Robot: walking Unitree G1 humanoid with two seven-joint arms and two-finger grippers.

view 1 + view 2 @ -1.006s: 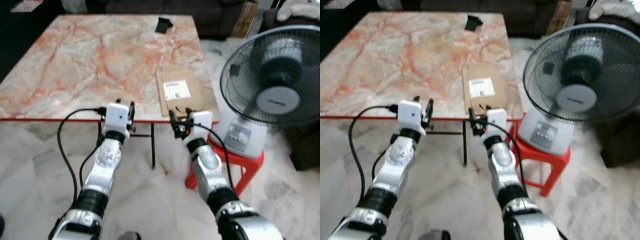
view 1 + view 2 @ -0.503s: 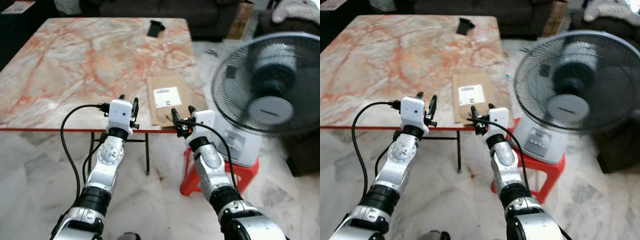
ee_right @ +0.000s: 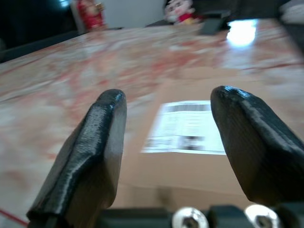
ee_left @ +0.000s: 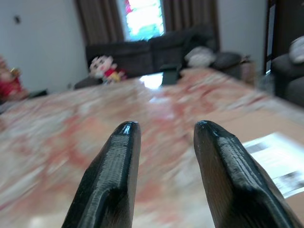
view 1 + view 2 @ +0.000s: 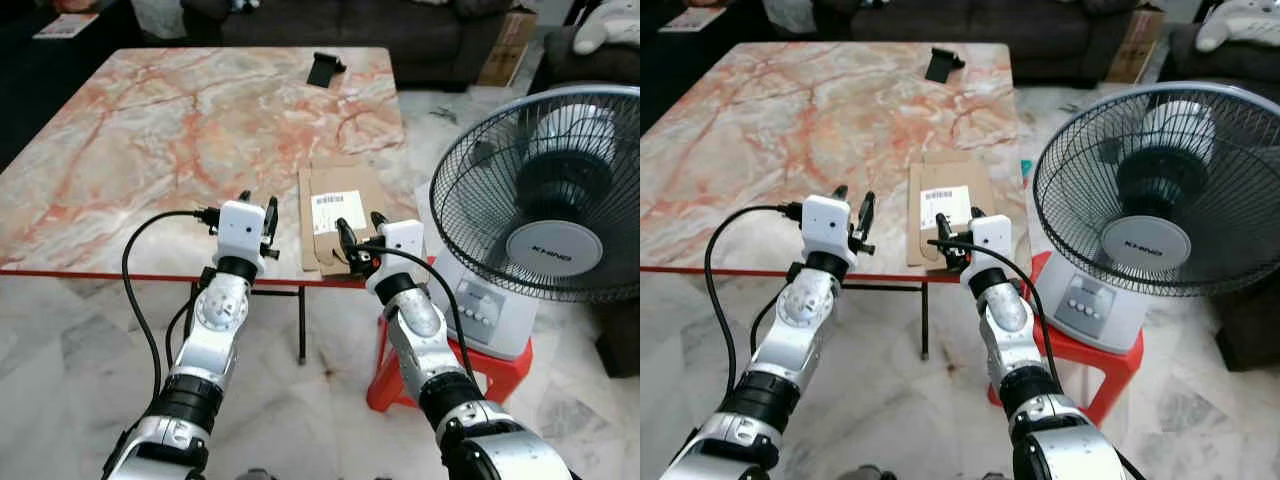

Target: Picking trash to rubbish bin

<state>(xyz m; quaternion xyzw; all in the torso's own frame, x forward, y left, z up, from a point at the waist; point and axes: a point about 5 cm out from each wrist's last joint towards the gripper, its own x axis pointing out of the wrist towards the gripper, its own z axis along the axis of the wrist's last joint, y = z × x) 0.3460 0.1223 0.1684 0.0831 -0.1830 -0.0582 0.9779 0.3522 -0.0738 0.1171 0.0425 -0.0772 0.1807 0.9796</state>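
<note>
The left gripper [image 5: 257, 207] hovers at the near edge of the marble table [image 5: 150, 130], its two black fingers [image 4: 114, 183] spread with a clear gap between them and nothing held; in the left wrist view they point across the tabletop toward a dark sofa [image 4: 156, 50] with a small doll [image 4: 105, 66] on it. To its right, a flat brown cardboard package [image 5: 337, 210] with a white printed label [image 5: 331, 212] lies on the table near the right corner, its front edge close to the table's near rim. The right gripper [image 5: 356, 236] is poised just over that near end of the package, fingers [image 3: 90, 152] wide apart and empty; the right wrist view shows the label between the two fingertips, with no contact that can be made out. Farther back on the table rests a small black object [image 5: 324, 69]. Right of the table, a standing fan [image 5: 555, 200] sits on a red plastic stool [image 5: 450, 355].
</note>
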